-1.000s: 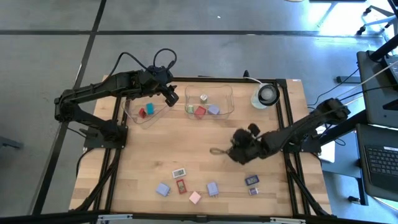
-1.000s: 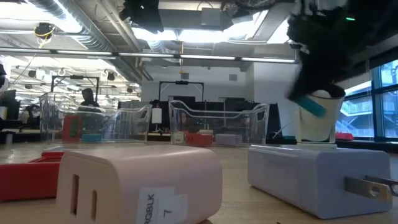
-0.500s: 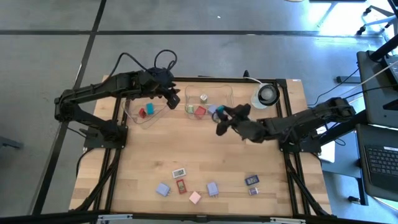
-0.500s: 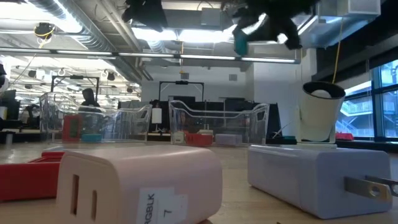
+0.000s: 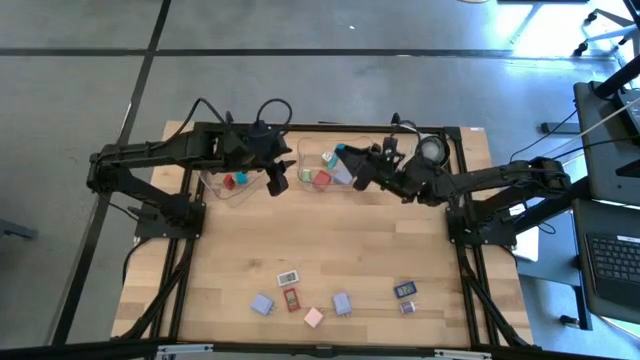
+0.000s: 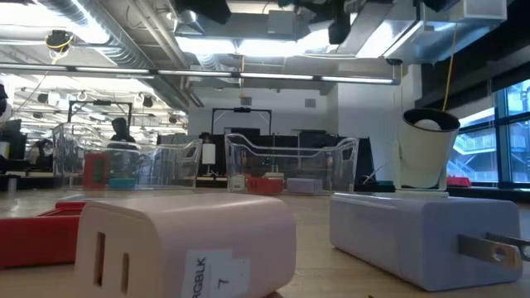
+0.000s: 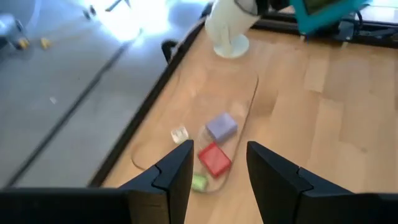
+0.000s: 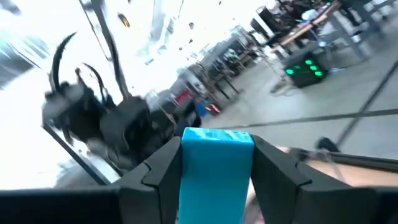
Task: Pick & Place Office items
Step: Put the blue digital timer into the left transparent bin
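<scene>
The right end effector (image 5: 350,163) is clamped on a teal block (image 8: 216,167), held above the tray (image 5: 362,180) near the tabletop's far edge. The left end effector (image 5: 277,180), fingers apart and empty, hovers just beside that tray

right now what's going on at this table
The right tool grips a teal block above the right-hand clear tray, which already holds a red, a lavender, a green and a white block. The left tool is open and empty between the two trays, by the left tray with its red and teal blocks. Seven more blocks lie along the near edge.
</scene>
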{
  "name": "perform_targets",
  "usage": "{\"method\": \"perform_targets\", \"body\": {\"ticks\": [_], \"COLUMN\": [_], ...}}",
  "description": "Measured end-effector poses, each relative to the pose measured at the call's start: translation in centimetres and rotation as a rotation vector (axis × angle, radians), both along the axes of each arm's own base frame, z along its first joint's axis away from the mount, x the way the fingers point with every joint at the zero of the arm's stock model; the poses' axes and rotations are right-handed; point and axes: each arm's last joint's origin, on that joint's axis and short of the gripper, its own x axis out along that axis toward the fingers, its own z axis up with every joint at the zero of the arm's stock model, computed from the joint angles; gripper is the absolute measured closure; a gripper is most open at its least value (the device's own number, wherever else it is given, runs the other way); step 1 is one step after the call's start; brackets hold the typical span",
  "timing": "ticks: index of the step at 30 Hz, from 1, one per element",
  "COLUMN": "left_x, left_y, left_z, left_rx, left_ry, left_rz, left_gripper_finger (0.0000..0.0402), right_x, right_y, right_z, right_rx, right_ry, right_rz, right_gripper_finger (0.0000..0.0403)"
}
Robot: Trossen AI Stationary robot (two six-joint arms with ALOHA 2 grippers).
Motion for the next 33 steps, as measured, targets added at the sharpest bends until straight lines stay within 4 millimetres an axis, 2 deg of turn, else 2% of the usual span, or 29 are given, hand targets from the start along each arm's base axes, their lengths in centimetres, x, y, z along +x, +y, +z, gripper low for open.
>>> {"method": "perform_targets", "body": {"ticks": [10,14,19,24,33], "left_x": [1.5,2.0,2.9,4.0,6.9], "left_y": [-1.4,-1.5,-1.7,-1.4,-0.9], "left_z": [2.4,2.8,2.5,2.8,2.5], "left_rx": [0.331,0.357,0.318,0.362,0.464], "left_ry": [-0.131,-0.176,-0.215,-0.288,-0.366], "left_rz": [-0.097,-0.124,-0.202,-0.102,-0.094], "left_gripper_finger": [0.0254,0.0236,0.019,0.0153,0.0142], "right_x": [-0.1,-0.3,-0.5,-0.7,-0.7], "right_y": [-0.6,-0.7,-1.3,-2.0,-2.6], "right_z": [0.6,1.0,1.5,1.6,1.7], "right_rx": [0.069,0.044,-0.023,-0.041,-0.068], "right_ry": [-0.104,-0.13,-0.16,-0.146,-0.165], "right_rz": [0.026,0.019,-0.035,-0.134,-0.167], "right_gripper_finger": [0.0243,0.0243,0.0243,0.0243,0.0243]}}
